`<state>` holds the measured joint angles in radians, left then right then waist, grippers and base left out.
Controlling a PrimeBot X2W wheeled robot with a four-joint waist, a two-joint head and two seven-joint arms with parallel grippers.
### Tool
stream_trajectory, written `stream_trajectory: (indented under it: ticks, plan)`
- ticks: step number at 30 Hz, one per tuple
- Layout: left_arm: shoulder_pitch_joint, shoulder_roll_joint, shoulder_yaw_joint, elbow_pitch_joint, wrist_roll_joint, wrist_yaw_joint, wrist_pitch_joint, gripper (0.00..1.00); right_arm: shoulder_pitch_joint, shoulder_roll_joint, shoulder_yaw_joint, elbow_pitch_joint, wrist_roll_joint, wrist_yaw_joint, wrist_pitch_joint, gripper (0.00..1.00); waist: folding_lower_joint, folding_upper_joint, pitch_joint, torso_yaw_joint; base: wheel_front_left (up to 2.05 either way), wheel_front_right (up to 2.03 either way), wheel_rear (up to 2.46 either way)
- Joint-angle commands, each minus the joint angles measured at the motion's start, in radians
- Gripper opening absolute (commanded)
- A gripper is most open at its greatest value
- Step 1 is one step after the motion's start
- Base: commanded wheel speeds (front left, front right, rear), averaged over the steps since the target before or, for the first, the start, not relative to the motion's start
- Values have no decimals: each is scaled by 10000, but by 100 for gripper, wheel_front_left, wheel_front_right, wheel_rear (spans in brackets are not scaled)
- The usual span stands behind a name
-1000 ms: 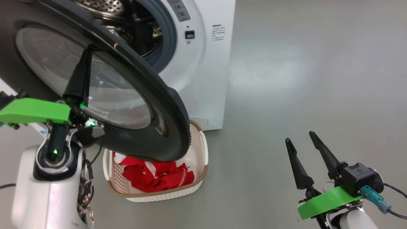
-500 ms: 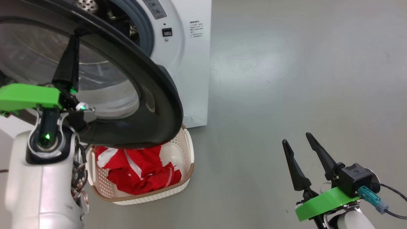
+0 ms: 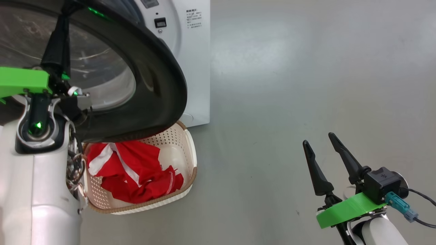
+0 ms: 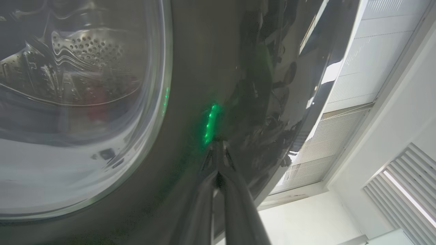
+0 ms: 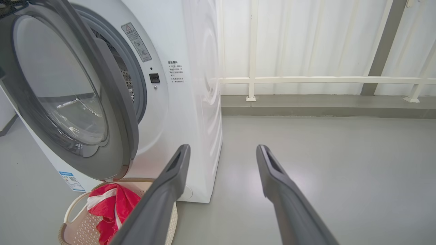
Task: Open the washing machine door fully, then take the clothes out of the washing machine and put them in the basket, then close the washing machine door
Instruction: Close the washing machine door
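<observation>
Red clothes with white stripes lie in the cream basket on the floor, seen from the head, under the lower rim of the partly open washing machine door. The right end effector hangs well to the right, fingers spread, empty.

Left wrist view: the left end effector has its fingers pressed together, holding nothing, tips against the door's glossy black rim.

Right wrist view: the washing machine bears a warning-triangle label, a print block and a blue sticker, all too small to read.
</observation>
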<state>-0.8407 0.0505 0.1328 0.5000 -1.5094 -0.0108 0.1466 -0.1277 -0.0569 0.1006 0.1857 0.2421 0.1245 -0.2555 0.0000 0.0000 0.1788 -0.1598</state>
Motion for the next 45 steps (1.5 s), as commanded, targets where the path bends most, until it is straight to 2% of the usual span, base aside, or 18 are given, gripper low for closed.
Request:
stream_trajectory:
  ticks: [1, 9, 14, 15, 16, 17, 18, 26, 34, 36, 41, 42, 45]
  plan:
    - [-378, 394, 199, -181, -27, -152, -12, 0, -256, -64, 156, -281, -51, 62, -63, 100, 0, 0, 68, -44, 0, 0, 0]
    - [-846, 394, 23, 241, 42, -410, 112, 0, -364, -89, 122, -330, 102, 62, -63, 100, 0, 0, 250, -27, 0, 0, 0]
    - [-659, 295, -146, 145, 42, -543, 177, 0, -372, -47, 92, -304, 358, 62, -63, 100, 0, 0, 213, 208, 0, 0, 0]
    - [-589, 271, -143, 118, -10, -518, 190, 14, -366, -44, 70, -296, 358, 62, -63, 100, 0, 0, 176, 262, 0, 0, 0]
    - [-507, 246, -137, 72, -64, -482, 194, 38, -356, -41, 46, -289, 354, 62, -63, 100, 0, 0, 140, 318, 0, 0, 0]
    - [-410, 224, -155, 7, -100, -451, 214, 81, -346, -39, 29, -287, 352, 62, -63, 100, 0, 0, 102, 375, 0, 0, 0]
    - [-292, 204, -183, -67, -142, -399, 260, 100, -333, -37, 17, -285, 349, 62, -63, 100, 0, 0, 59, 430, 0, 0, 0]
    - [1159, 131, -268, -1340, -199, 5, 297, 100, -136, -17, -80, -244, 333, 62, -63, 100, 0, 0, -373, 872, 0, 0, 0]
    - [3251, 157, -681, -3084, 633, -285, -114, 100, 77, 16, -225, -282, 340, 62, -63, 100, 0, 0, -807, 1305, 0, 0, 0]
    - [3753, 212, -880, -3409, 1135, -402, -380, 100, 120, 22, -228, -307, 323, 62, -63, 100, 0, 0, -903, 1393, 0, 0, 0]
    - [4938, 595, -1609, -3940, 3197, -779, -1509, 100, 270, 35, -217, -371, 364, 62, -63, 100, 0, 0, -1231, 1513, 0, 0, 0]
    - [4938, 595, -1609, -3940, 3197, -779, -1509, 100, 270, 35, -217, -371, 364, 62, -63, 100, 0, 0, -1231, 1513, 0, 0, 0]
    - [5475, 866, -2047, -4094, 4431, -906, -2210, 100, 402, 41, -276, -407, 296, 62, -63, 100, 0, 0, -1421, 1569, 0, 0, 0]
